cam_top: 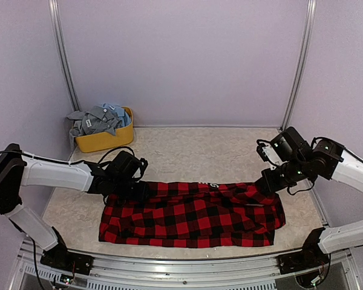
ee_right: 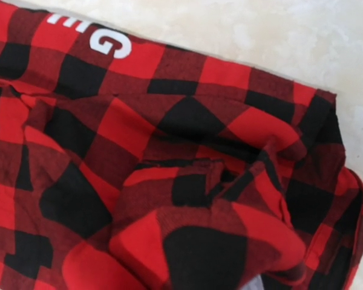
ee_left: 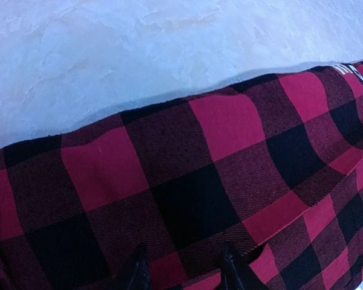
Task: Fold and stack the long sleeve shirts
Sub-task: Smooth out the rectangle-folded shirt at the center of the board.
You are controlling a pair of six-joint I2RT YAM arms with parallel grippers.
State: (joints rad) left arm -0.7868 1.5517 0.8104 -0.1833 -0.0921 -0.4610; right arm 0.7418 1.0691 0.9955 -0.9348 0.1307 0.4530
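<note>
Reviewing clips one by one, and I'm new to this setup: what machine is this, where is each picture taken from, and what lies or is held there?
Two white robot arms are bolted at a table. The wide picture looks down from above; the other two come from a camera on each wrist. A red-and-black flannel shirt lies spread across the table. A yellow tub holds grey and blue shirts. The left tool sits open at the shirt's far edge; the right tool is shut, apparently pinching a bunched corner.

top: high, near side, wide | wrists: close, looking down — all share flannel [cam_top: 193,214]
</note>
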